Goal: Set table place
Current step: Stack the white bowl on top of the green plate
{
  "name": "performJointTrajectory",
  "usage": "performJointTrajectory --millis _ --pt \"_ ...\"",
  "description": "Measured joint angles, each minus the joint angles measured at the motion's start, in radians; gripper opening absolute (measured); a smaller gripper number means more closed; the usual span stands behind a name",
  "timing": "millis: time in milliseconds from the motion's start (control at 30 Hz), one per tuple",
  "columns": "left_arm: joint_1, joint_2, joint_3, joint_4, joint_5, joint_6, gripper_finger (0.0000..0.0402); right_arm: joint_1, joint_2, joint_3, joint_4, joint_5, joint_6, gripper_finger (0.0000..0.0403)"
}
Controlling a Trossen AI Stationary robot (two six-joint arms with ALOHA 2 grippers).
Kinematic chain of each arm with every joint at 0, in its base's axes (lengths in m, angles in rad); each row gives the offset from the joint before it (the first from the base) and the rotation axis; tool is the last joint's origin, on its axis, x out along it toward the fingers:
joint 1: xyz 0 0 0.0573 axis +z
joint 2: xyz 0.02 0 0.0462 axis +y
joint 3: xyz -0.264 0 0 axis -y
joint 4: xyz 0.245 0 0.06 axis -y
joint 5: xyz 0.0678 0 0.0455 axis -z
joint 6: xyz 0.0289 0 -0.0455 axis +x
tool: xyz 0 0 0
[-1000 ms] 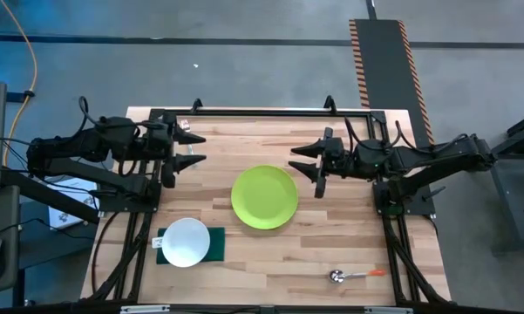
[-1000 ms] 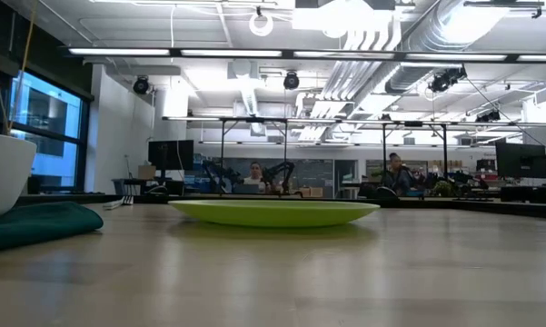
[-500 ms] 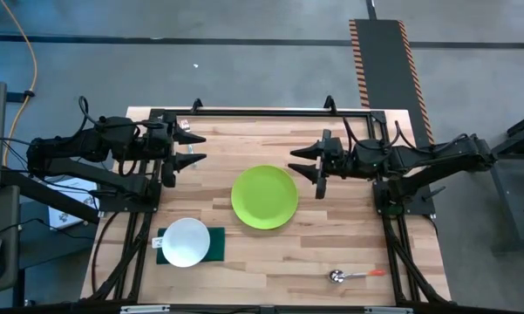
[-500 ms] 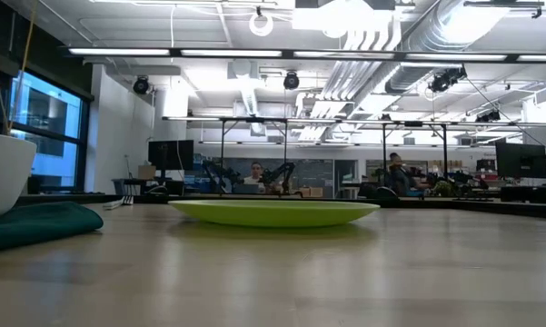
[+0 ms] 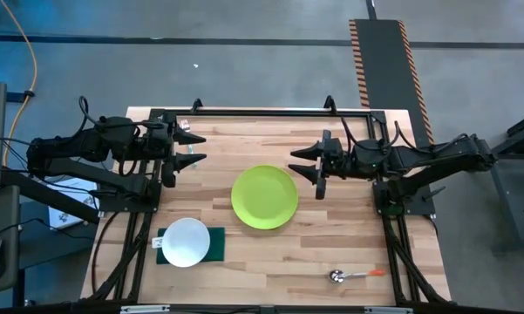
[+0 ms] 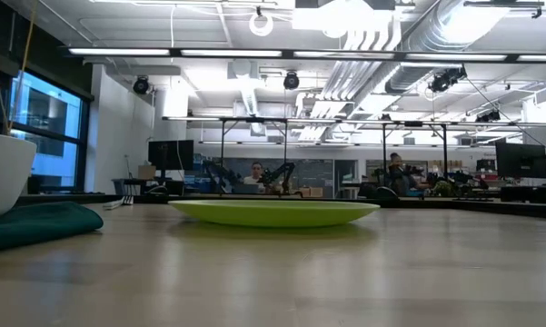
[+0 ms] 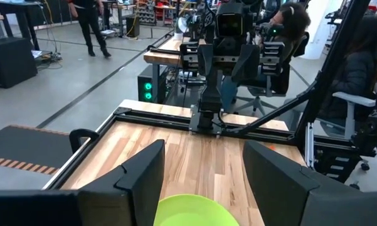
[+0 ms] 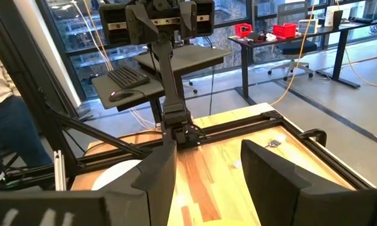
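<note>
A lime-green plate [image 5: 264,197] lies flat on the middle of the wooden table [image 5: 349,227]; it also shows in the low view as the plate [image 6: 273,212] and in the left wrist view as the plate [image 7: 194,212]. My left gripper [image 5: 194,149] is open above the table's far left part, pointing level toward the right arm, with nothing between its fingers [image 7: 138,182]. My right gripper [image 5: 303,166] hovers open just off the plate's far right rim, also with nothing in it. A white bowl [image 5: 186,242] rests on a dark green cloth [image 5: 216,244] at the near left.
A metal spoon with an orange handle [image 5: 354,276] lies near the table's front right. The bowl [image 6: 0,173] and the cloth [image 6: 36,222] fill the low view's left. A black frame rail [image 5: 262,112] runs along the far edge. People sit at desks behind [image 6: 395,173].
</note>
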Motion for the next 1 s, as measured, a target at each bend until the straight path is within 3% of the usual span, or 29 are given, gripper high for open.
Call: performJointTrajectory --millis 400,633,867,1000 --pt "0.0 0.048 0.0 -0.077 0.056 -0.001 0.0205 0.0 0.0 0.0 -0.002 0.0 0.0 0.017" --pt "-0.08 0.215 0.001 -0.331 0.208 -0.053 0.0205 0.0 0.0 0.0 -0.002 0.0 0.0 0.017" --pt "-0.231 0.431 0.0 -0.727 0.125 -0.095 0.0205 0.0 0.0 0.0 -0.002 0.0 0.0 0.017" --pt "-0.259 0.509 -0.013 -0.777 0.152 -0.134 0.0205 0.0 0.0 0.0 -0.003 0.0 0.001 0.017"
